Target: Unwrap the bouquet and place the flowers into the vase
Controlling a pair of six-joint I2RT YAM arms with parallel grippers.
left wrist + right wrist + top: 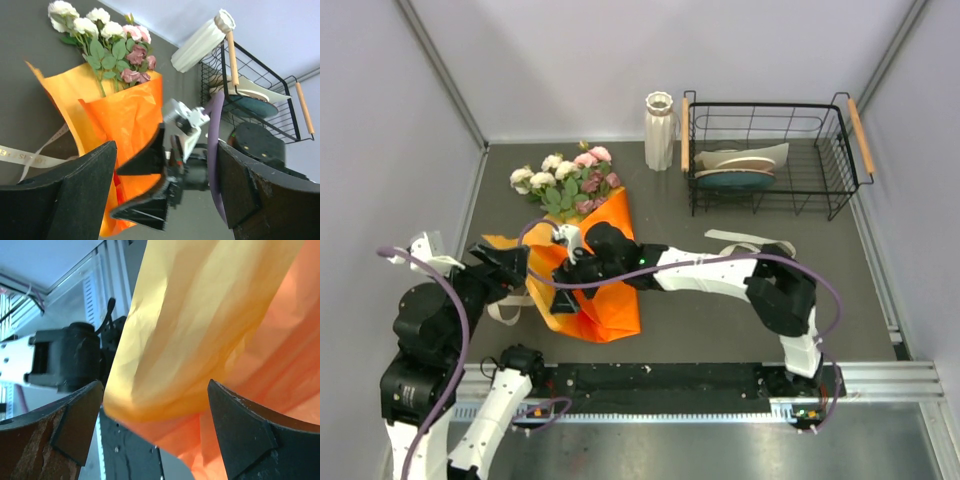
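Orange paper (612, 300) of your bouquet (582, 230) lies spread on the table (720, 320), with the flowers (565, 178) pointing toward the back wall. Your right gripper (155, 390) stands wide apart, a fold of paper hanging between its fingers, not pinched. Your left gripper (166, 146) is spread too, grasping nothing, just left of the paper. The vase (659, 130) stands upright behind, beside the wire basket (770, 190).
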